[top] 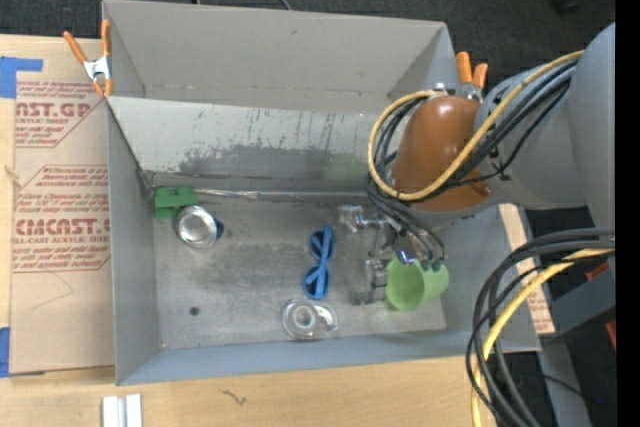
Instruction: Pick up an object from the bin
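My gripper (365,253) hangs low over the right part of the bin floor, its two metal fingers apart and open, with nothing between them. A green plastic cup (412,286) lies on its side just right of the nearer finger, touching or almost touching it. A pair of blue toy glasses (320,262) lies a little left of the gripper. Near the bin's front wall, a clear round plastic piece (308,318) lies below the glasses.
A green thing (172,200) and a shiny silver can (197,226) lie together by the left wall. The arm with its orange-brown cover and cables hangs over the bin's right side. Bare floor stretches between the can and the glasses.
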Controlling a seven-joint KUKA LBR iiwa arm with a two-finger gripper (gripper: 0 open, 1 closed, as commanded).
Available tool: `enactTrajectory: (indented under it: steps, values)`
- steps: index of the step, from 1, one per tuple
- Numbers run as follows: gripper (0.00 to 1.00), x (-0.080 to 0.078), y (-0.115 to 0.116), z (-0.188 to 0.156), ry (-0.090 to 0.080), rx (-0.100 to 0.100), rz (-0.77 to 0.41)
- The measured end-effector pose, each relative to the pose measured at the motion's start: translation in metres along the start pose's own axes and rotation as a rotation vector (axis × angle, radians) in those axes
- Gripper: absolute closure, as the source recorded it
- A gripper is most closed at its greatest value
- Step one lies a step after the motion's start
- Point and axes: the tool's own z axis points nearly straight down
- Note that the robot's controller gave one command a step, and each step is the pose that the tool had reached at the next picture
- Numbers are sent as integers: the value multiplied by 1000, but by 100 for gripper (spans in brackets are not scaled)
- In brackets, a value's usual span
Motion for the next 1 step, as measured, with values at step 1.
enactTrajectory:
  steps: [1]
  values:
    - [0, 65, -48, -40, 6, 5, 40]
